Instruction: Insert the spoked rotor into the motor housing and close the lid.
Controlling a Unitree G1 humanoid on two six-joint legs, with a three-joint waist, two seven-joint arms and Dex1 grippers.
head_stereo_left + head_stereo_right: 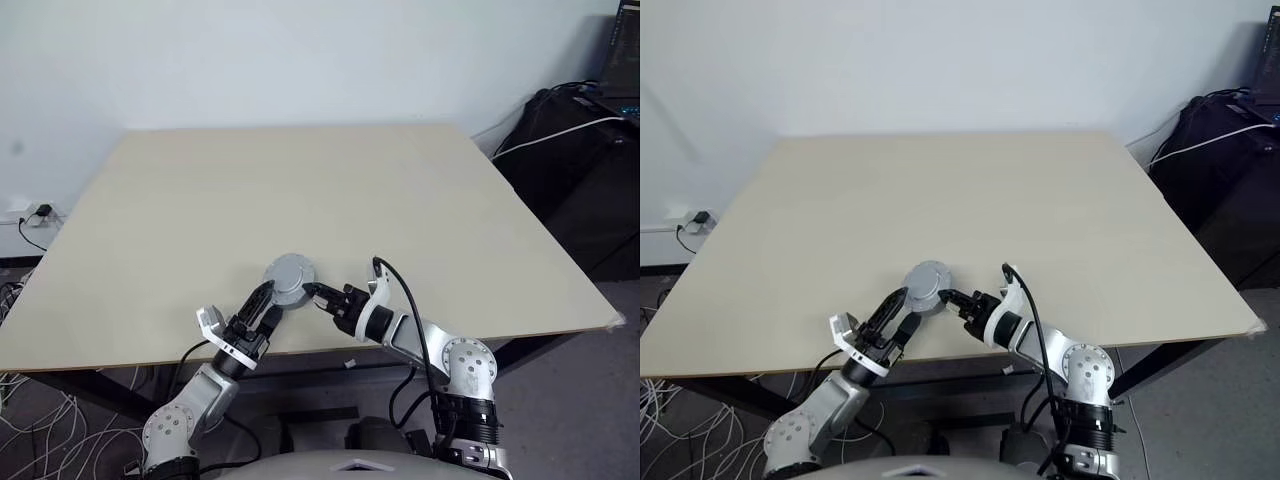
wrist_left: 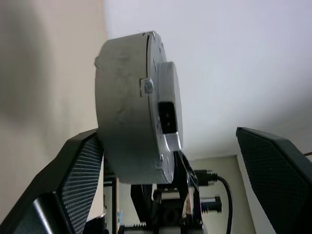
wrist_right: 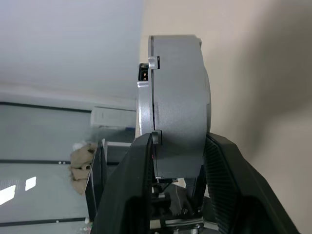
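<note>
Lid (image 1: 291, 277) facing up, the assembled grey motor housing (image 3: 180, 102) hangs above the counter (image 1: 300, 190) near its 6 o'clock edge. My right gripper (image 1: 312, 296) clamps its rim from 3 o'clock. My left gripper (image 1: 266, 303) stands wide open, one finger (image 2: 80, 170) beside the casing.

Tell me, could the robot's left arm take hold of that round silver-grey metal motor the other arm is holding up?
Probably yes: the left gripper is open, its fingers either side of the round silver-grey metal motor, which the right gripper clamps.
</note>
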